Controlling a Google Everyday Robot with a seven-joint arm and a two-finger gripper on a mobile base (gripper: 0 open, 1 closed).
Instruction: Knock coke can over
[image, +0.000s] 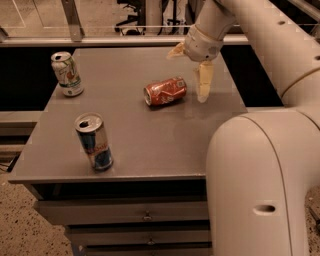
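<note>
The coke can (165, 91), red-orange with white markings, lies on its side on the grey table (150, 135), its silver top pointing left. My gripper (187, 75) hangs just right of the can and slightly above it, open and holding nothing. One pale finger (203, 80) points down beside the can's right end, apart from it. The other finger (176, 51) sticks out to the upper left, behind the can.
A white can with green and orange print (66, 73) stands at the table's back left. A blue-and-silver can (94, 141) stands near the front left edge. Drawers (145, 215) sit under the tabletop. My arm's large body (260, 185) fills the right foreground.
</note>
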